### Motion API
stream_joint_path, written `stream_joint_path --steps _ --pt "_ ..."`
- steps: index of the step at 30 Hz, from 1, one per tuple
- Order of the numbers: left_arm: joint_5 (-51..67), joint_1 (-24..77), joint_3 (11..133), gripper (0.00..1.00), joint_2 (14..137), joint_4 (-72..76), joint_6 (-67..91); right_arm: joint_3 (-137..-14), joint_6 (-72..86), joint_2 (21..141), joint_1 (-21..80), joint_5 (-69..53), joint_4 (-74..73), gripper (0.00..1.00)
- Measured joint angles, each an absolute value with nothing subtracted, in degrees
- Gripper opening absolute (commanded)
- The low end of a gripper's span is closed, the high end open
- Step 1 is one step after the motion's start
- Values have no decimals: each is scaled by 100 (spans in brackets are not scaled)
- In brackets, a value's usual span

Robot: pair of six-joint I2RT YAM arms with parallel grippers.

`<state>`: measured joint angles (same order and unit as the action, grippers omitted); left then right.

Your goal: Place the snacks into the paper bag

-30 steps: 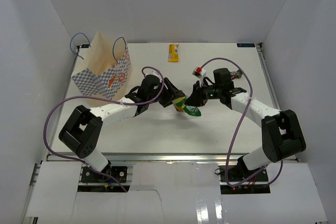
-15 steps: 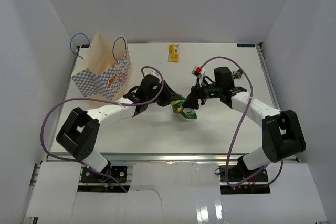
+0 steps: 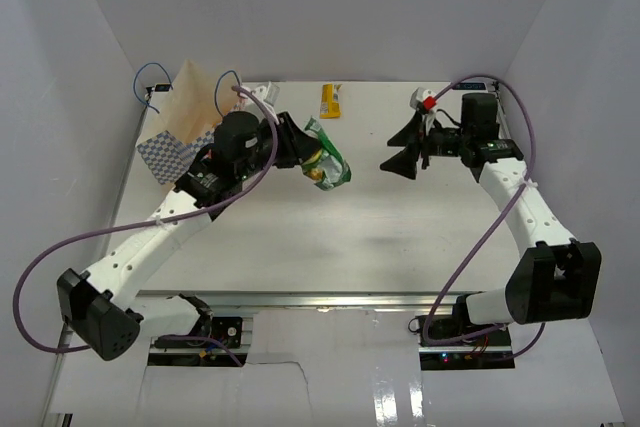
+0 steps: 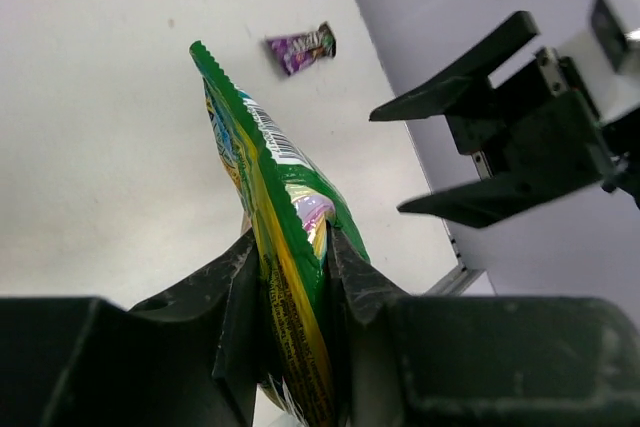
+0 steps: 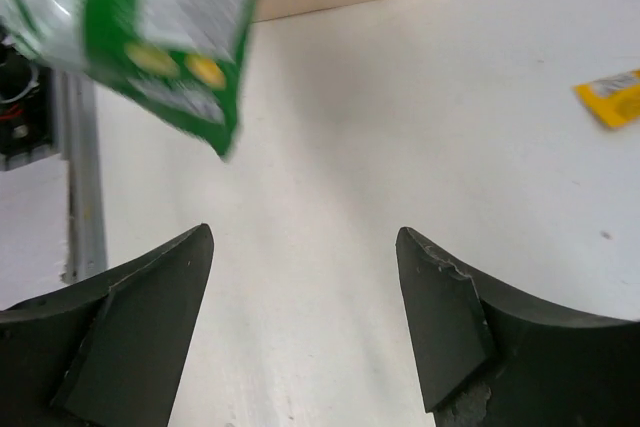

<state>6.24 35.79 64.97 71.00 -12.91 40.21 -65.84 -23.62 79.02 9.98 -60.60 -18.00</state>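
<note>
Left jaws clamped; right jaws wide apart.

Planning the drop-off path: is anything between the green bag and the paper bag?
No loose item does. The green bag is held in the left gripper; only that arm's own wrist lies between it and the paper bag. The yellow wrapper lies farther back, aside.

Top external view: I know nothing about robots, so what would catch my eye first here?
First, the green bag, held in the air above the table and pinched in the left gripper, close to the checkered paper bag at the far left. Opposite it, the right gripper hangs wide open and empty. A yellow wrapper lies near the far edge.
</note>
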Motion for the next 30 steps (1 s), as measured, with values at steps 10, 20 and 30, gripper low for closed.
stream_joint_path --steps 10,20,30 --pt "-582 2117 10256 6 7179 -2392 2104 -6425 -2842 7907 443 -6095 -2220 79" --pt "-499 233 11389 7 8313 -2453 1745 -6053 -3020 7822 451 -5883 -2449 80" --pt "30 -8 9605 17 8639 -2663 1197 -5918 -3179 7629 405 -5426 -2615 80"
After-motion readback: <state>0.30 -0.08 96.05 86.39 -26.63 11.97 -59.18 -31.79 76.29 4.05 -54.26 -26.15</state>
